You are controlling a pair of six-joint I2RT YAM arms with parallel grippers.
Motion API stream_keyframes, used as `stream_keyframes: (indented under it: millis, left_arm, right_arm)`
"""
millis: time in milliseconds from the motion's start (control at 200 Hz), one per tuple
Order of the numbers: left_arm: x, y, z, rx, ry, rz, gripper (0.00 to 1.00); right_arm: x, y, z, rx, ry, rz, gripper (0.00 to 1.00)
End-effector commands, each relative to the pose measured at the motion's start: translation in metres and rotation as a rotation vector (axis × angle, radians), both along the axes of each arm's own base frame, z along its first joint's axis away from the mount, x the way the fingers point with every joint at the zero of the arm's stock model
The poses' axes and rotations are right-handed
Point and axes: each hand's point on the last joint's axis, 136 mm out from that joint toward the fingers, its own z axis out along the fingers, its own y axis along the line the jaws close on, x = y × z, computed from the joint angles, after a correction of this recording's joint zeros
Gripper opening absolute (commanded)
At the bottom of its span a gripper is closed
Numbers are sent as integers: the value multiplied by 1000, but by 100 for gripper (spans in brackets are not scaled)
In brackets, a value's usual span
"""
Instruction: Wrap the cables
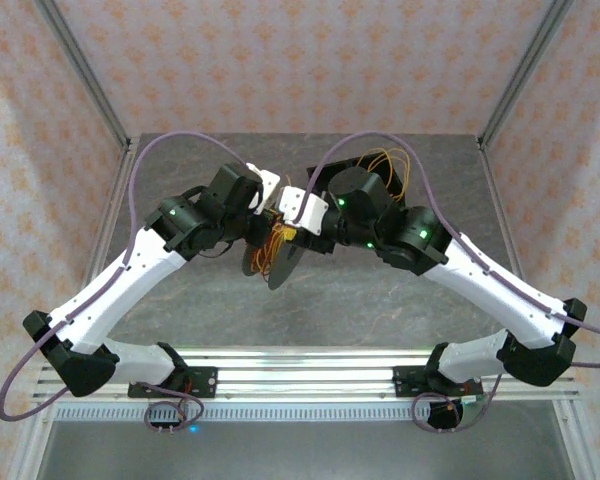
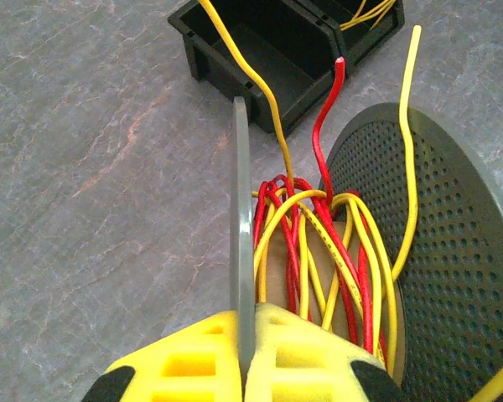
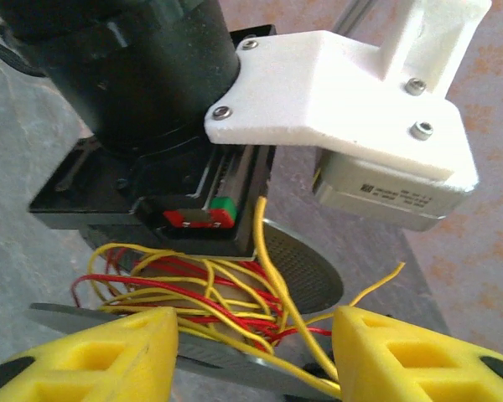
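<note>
The grey table [image 2: 84,167] holds a black box [image 2: 260,50] at its far side. Near the middle, the left gripper [image 2: 245,335] is clamped tight on the thin rim of the round spool [image 2: 453,251]. The red and yellow cables [image 2: 306,243] loop around its core. The right gripper [image 3: 256,335] is closest, with its fingers apart and holding nothing. A loose yellow cable [image 3: 268,251] stands upright between them, closer to the right finger. A sticker [image 3: 394,194] has writing too small to read.
</note>
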Motion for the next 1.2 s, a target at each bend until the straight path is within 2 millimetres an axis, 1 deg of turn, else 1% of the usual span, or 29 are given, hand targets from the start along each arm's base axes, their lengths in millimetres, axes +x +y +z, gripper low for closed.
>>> stream_keyframes:
  millis: [0, 95, 170, 255, 486, 546, 591, 611, 616, 636, 641, 646, 656, 681, 756, 826, 866, 876, 941, 1056, 1196]
  left_arm:
    - [-2, -5, 31, -56, -79, -30, 0]
    - [-2, -5, 30, -58, -78, -32, 0]
    - [-3, -5, 30, -62, -80, -30, 0]
    - [-3, -5, 30, -66, -80, -33, 0]
    - [-4, -5, 30, -74, -81, -34, 0]
    - [-5, -6, 30, -77, -82, -36, 0]
    - [-5, -6, 30, -80, -81, -38, 0]
    - [-5, -7, 30, -81, -81, -37, 0]
    - [-5, -6, 30, -81, -80, -36, 0]
    - [-5, -7, 30, -83, -80, -37, 0]
    - [-5, -7, 30, -84, -80, -38, 0]
    - [-5, -7, 30, -84, -81, -37, 0]
    - [-5, -7, 30, -85, -81, -38, 0]
    - [-5, -7, 31, -89, -84, -36, 0]
    - [-5, -6, 33, -99, -96, -29, 0]
    - [-7, -3, 34, -109, -108, -23, 0]
    - [-8, -2, 36, -119, -116, -19, 0]
    - [-8, -2, 36, -121, -118, -18, 0]
    - [-11, -1, 37, -139, -128, -17, 0]
    - [-16, 0, 40, -167, -134, -24, 0]
    - [-23, -2, 46, -211, -141, -44, 0]
  right_arm:
    - [9, -4, 13, -49, -96, -20, 50]
    - [15, -1, 12, -67, -108, -29, 45]
    - [17, 1, 10, -77, -106, -28, 42]
    - [18, 5, 8, -80, -101, -25, 36]
    - [21, 10, 6, -81, -92, -24, 36]
    - [23, 11, 5, -79, -91, -34, 33]
    - [24, 11, 6, -78, -93, -37, 28]
    - [25, 12, 6, -74, -92, -44, 23]
    - [25, 12, 6, -74, -92, -44, 23]
    - [26, 12, 7, -68, -91, -52, 15]
    - [26, 12, 7, -68, -91, -52, 15]
    - [27, 12, 6, -66, -89, -55, 11]
    - [27, 12, 6, -66, -90, -58, 8]
    - [29, 13, 7, -61, -89, -67, 1]
    - [38, 9, 12, -25, -90, -140, 0]
    - [56, -3, 23, 66, -78, -288, 0]
    - [67, -13, 28, 146, -26, -374, 0]
    - [67, -13, 28, 146, -26, -374, 0]
    - [80, -26, 35, 281, 71, -454, 0]
    - [107, -52, 37, 565, 308, -601, 0]
    - [136, -62, 31, 906, 647, -672, 0]
